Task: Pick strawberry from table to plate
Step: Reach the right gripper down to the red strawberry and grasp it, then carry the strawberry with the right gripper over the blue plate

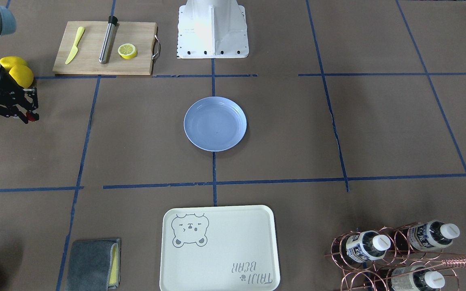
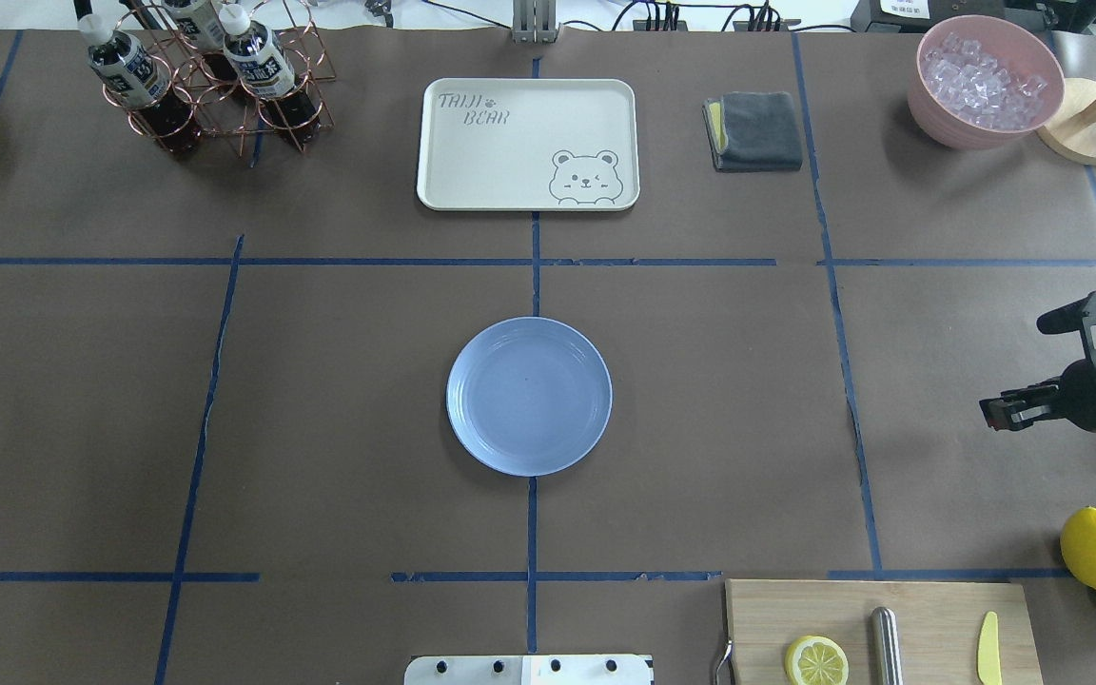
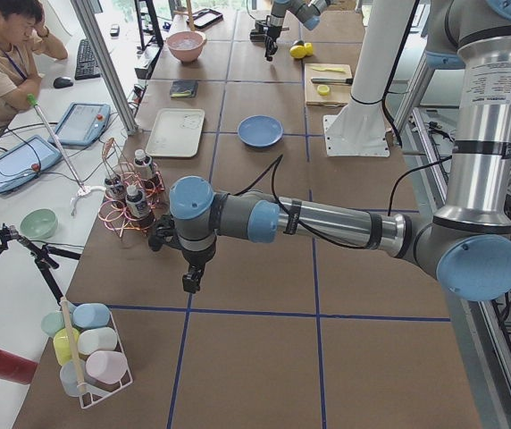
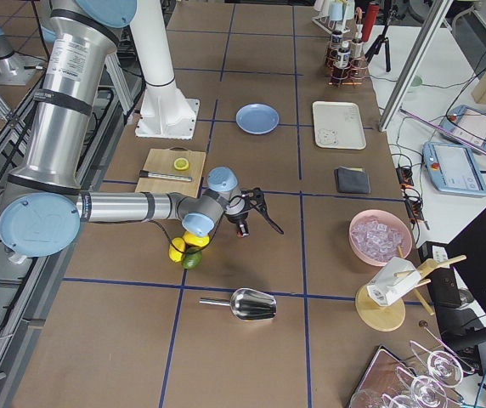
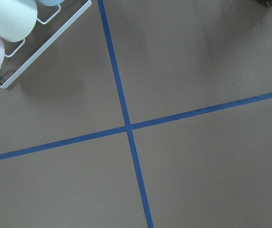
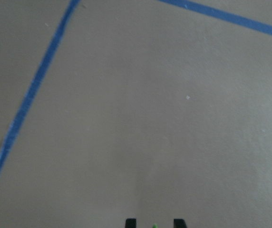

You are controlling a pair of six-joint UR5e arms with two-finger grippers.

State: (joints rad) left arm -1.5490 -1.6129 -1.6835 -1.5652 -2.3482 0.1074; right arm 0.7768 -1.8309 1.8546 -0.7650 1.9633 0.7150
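Pinching the strawberry: the right end effector, pressed in on the small red fruit and held above the surface, not touching it. In the right wrist view, only two black fingertips at the bottom edge with a speck of green between them, over brown paper and blue tape lines. Out at the robot's right-hand edge, just beside two yellow lemons and near the wooden cutting board, well apart from the plate. Light-blue plate in the middle, lying flat across a tape line, between the robot's base and the cream bear tray. Pointing down over the surface near a copper rack of bottles, visible only in a side view: the left end effector; cannot tell whether spread or pressed together. Left wrist view: a tape crossing and the corner of a white wire rack with pastel cups.
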